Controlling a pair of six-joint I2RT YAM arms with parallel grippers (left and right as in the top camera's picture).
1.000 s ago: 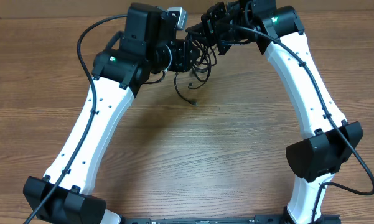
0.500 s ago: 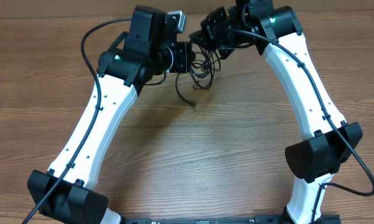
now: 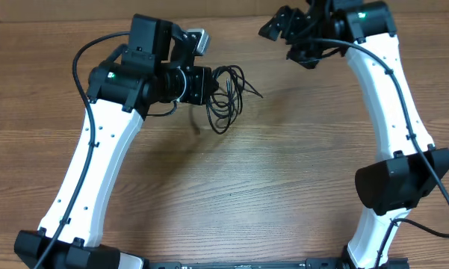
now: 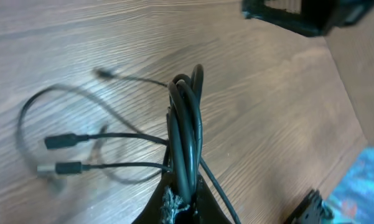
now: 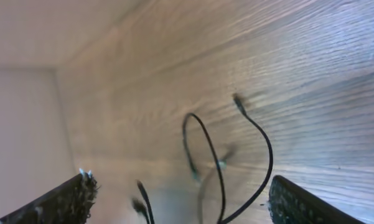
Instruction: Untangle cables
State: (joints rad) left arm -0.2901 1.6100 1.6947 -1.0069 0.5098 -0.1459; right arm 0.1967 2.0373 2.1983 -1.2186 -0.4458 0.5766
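The cables (image 3: 228, 91) are thin black cords in loose loops, hanging from my left gripper (image 3: 211, 81) above the wooden table (image 3: 269, 172). In the left wrist view the gripper (image 4: 185, 202) is shut on a bunch of looped cables (image 4: 187, 118), and two plug ends (image 4: 62, 142) trail to the left over the wood. My right gripper (image 3: 278, 28) stands open at the back right, apart from the bundle. Its wrist view shows wide-spread fingers (image 5: 68, 200) with nothing held, and loose cable loops (image 5: 264, 158) farther off between them.
The table's back edge (image 3: 231, 16) runs just behind both grippers, with a wall beyond it. Both white arms (image 3: 97, 164) reach in from the front corners. A thick black arm wire (image 3: 86, 52) loops out to the left.
My right gripper has opened, let go of the cables and pulled away to the back right. My left gripper has shut on the bundle and carried it leftward.
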